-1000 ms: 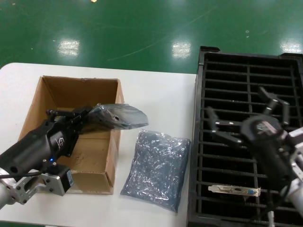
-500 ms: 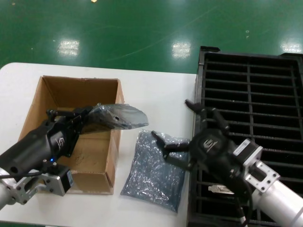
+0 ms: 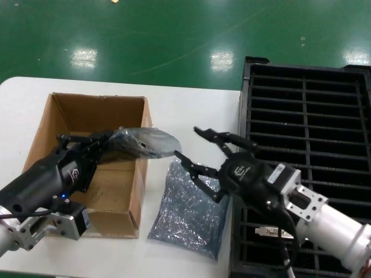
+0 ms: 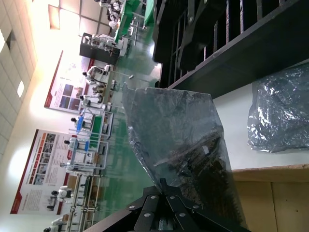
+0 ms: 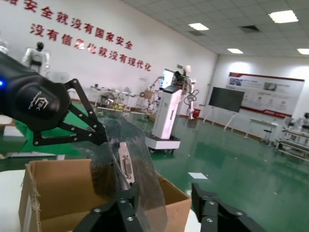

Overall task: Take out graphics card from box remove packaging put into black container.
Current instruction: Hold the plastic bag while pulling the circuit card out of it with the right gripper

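My left gripper [image 3: 109, 143] is shut on the packaging [image 3: 145, 142], a crinkly grey bag, and holds it level above the near right wall of the cardboard box [image 3: 69, 116]. The graphics card shows inside the bag in the right wrist view; its silver bracket [image 5: 126, 166] faces the camera. My right gripper [image 3: 186, 143] is open, with the bag's free end just at its fingertips. In the right wrist view the bag [image 5: 137, 193] lies against one finger of the right gripper [image 5: 164, 198]. The black container [image 3: 307, 110] stands at the right.
A flatter, bluer crinkled bag [image 3: 191, 202] lies on the white table [image 3: 197, 110] between the box and the container. Another card's silver bracket [image 3: 269, 232] sits in a near slot of the container, partly hidden by my right arm.
My right arm has swung left from above the container, over the blue bag, to the free end of the held packaging, fingers open. The left gripper and bag have not moved.
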`<state>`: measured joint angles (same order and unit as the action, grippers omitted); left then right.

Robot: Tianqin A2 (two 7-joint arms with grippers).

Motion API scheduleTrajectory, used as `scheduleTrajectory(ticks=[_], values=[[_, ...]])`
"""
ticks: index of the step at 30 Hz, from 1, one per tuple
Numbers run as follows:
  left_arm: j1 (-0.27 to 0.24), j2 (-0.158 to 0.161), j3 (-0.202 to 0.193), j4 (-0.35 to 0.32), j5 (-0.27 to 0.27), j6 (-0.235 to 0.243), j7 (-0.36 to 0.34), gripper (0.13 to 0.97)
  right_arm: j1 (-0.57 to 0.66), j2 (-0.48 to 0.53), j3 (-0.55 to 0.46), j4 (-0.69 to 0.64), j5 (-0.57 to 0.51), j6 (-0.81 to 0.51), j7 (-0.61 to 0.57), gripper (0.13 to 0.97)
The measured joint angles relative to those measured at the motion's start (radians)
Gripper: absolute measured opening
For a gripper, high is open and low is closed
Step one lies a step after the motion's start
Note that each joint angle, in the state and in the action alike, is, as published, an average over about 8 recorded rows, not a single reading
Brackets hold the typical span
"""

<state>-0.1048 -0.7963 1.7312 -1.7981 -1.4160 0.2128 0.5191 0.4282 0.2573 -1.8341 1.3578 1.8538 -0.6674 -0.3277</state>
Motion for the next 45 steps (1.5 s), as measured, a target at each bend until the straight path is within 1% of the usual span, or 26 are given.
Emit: scheduleTrajectory(ticks=[8,9,17,21,30,45], values=[[0.000,0.000,0.000,0.000,0.000,0.000,0.000,0.139,0.050,0.000,-0.046,-0.024,-0.028,-0.025,-0.007,0.314],[0.000,0.000,0.000,0.000,0.000,0.000,0.000,0.139,0.055,-0.001,-0.051,-0.026,-0.030,-0.028,-0.008,0.314],[0.000,0.000,0.000,0.000,0.000,0.000,0.000,0.139,0.107,-0.010,-0.077,-0.068,-0.041,-0.055,-0.012,0.192],[0.000,0.000,0.000,0.000,0.000,0.000,0.000,0.139,0.142,-0.013,-0.087,-0.102,-0.044,-0.072,-0.007,0.192],[0.000,0.000,0.000,0.000,0.000,0.000,0.000,0.139,0.228,-0.024,-0.121,-0.194,-0.057,-0.134,-0.008,0.138],[0.000,0.000,0.000,0.000,0.000,0.000,0.000,0.139,0.449,-0.073,-0.173,-0.462,-0.089,-0.297,-0.090,0.134]])
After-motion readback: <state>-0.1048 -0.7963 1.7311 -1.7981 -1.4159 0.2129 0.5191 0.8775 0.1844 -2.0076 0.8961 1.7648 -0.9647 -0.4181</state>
